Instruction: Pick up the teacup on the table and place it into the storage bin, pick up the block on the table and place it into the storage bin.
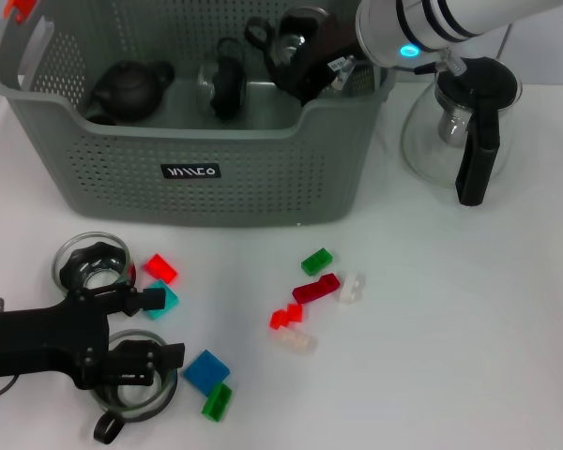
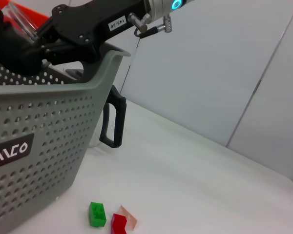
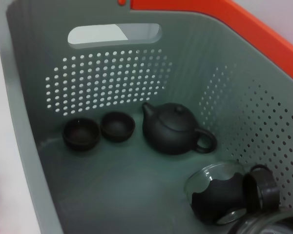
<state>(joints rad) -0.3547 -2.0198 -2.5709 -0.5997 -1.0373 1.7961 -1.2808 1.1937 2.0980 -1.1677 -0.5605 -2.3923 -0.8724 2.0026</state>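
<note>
The storage bin (image 1: 197, 178) stands at the back of the white table (image 1: 450, 356). Inside it lie a dark teapot (image 3: 173, 129), two dark teacups (image 3: 81, 134), and a glass cup with a black sleeve (image 3: 219, 197). The right gripper (image 1: 305, 61) hangs over the bin's right end, seemingly closed on a dark glass cup. In front of the bin's left corner, the left gripper (image 1: 145, 328) stands spread open between two glass teacups (image 1: 94, 262). Small coloured blocks (image 1: 314, 291) lie scattered in front of the bin.
</note>
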